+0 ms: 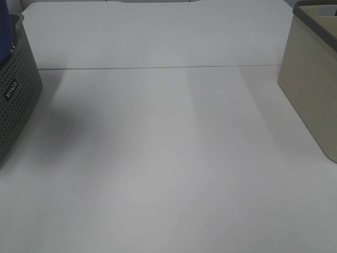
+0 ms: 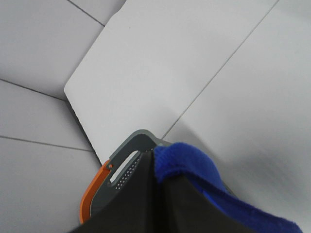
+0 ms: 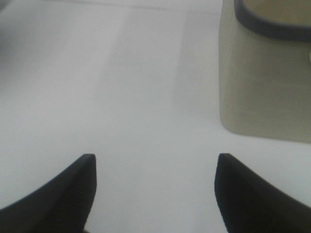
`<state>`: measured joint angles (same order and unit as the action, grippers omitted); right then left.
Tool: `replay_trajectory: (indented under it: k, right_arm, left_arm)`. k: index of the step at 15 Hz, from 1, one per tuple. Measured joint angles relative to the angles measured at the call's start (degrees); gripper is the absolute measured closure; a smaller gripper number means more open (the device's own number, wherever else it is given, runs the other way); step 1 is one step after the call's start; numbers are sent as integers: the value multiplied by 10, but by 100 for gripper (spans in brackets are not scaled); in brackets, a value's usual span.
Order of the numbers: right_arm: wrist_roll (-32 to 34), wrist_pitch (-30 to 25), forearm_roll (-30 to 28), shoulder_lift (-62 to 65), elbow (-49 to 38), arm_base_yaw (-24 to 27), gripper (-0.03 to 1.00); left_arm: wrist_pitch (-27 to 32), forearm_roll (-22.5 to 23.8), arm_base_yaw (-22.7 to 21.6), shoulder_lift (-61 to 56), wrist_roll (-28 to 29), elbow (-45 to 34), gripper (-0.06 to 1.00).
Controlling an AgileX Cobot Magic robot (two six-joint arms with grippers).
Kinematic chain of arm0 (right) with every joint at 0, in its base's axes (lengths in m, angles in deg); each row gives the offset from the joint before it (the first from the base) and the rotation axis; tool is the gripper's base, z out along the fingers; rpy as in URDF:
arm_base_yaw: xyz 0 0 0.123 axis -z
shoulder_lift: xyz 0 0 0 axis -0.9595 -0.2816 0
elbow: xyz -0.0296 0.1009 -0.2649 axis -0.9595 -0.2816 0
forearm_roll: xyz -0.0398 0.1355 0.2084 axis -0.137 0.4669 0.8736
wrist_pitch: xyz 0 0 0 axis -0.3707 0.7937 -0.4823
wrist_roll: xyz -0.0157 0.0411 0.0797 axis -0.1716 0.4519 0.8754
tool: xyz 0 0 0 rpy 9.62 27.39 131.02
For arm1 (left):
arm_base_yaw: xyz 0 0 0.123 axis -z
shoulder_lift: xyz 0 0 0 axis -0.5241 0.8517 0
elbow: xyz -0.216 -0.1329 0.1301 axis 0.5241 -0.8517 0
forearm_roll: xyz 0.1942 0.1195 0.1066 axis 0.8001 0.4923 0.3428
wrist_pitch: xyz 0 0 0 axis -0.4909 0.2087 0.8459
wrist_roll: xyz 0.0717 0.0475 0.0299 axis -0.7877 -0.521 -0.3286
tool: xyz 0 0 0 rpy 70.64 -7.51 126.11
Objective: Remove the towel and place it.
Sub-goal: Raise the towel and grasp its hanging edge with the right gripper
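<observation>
The royal-blue towel (image 2: 197, 171) is pinched between the dark fingers of my left gripper (image 2: 155, 167), which is shut on a fold of it, high above the table. Below it is the grey perforated basket (image 2: 127, 154) with an orange handle part (image 2: 92, 196). In the exterior high view only a sliver of blue (image 1: 4, 26) shows above the grey basket (image 1: 18, 100) at the far left edge; neither gripper shows there. My right gripper (image 3: 155, 187) is open and empty, well above bare white table.
A beige basket (image 1: 310, 89) with a dark rim stands at the right edge of the table and shows in the right wrist view (image 3: 265, 82). A seam (image 1: 158, 68) runs across the white table. The floor (image 2: 34, 48) lies beyond the table's corner.
</observation>
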<state>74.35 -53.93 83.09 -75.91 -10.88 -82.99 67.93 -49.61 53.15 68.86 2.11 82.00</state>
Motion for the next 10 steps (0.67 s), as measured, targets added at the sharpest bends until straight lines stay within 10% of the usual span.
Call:
replay_trajectory:
  k: [10]
  right_arm:
    - [-337, 343, 396, -352, 1, 0, 28]
  left_arm:
    - [-6, 25, 161, 0, -8, 1, 94]
